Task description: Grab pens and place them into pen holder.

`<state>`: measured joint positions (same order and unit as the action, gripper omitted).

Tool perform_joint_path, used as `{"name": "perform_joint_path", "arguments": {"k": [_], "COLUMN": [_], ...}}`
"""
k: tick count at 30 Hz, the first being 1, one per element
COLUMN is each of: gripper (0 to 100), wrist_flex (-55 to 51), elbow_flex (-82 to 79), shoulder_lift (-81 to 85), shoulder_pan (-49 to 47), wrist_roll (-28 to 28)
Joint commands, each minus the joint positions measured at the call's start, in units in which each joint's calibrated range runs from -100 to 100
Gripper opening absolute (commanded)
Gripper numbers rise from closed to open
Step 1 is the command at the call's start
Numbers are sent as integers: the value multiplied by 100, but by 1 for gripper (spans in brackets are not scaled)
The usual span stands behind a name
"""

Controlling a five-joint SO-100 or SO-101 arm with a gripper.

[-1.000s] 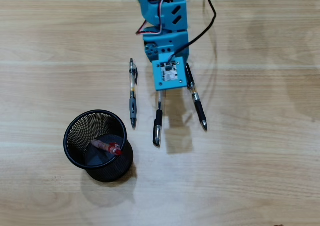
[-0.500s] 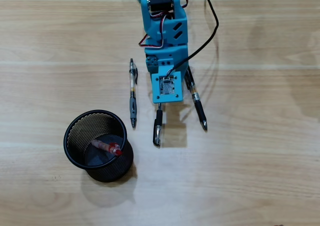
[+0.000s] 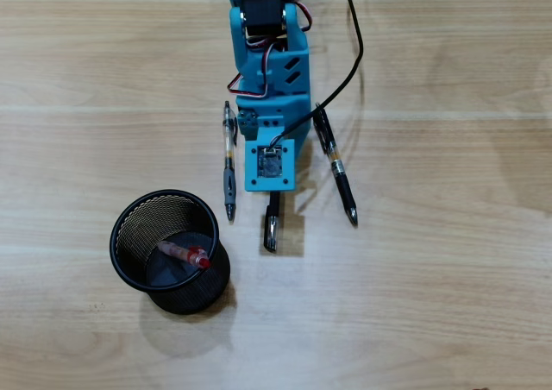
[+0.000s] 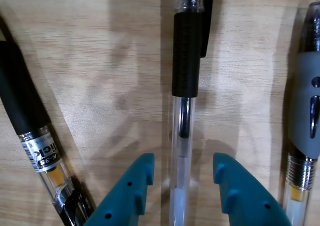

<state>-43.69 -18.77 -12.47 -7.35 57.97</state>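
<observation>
A pale wooden surface [image 3: 448, 261] carries the whole scene, with the blue arm [image 3: 269, 79] reaching down from the top edge of the overhead view. Lower left in that view stands the pen holder [image 3: 170, 250], a round black mesh cup that already contains the red and clear pen [image 3: 185, 254].

Three pens lie loose and roughly parallel near the arm, well apart from the cup. The pen with the grey sleeve [image 3: 229, 161] lies just left of the arm in the overhead view, the black pen [image 3: 338, 172] slants just to its right, and the clear pen with the black cap [image 3: 272, 226] pokes out from beneath the camera mount.

In the wrist view the claw [image 4: 182, 173] is parted to a moderate width, its two teal fingers [image 4: 134, 188] straddling the clear barrel of the capped pen without visibly touching it, so nothing is held.

The step in hand appears to be the pick of this middle pen. The next move likely calls for a short final descent and a squeeze on the slim barrel, kept centred so it does not roll, then a lift and a carry to the cup.
</observation>
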Motion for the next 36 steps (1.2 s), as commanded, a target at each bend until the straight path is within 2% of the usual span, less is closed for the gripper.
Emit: {"name": "perform_joint_path", "arguments": {"k": [1,14,19,25,36], "gripper": [14,13,2,2,2], "wrist_flex": [77,34,8,8,68], "elbow_flex": [395,701,683,755,557], "shoulder_lift": [-101,-715,-715,-614,1486], "shoulder_pan": [68,68,159,259,395], "wrist_roll": [-9,-9,-9,-9,-542]}}
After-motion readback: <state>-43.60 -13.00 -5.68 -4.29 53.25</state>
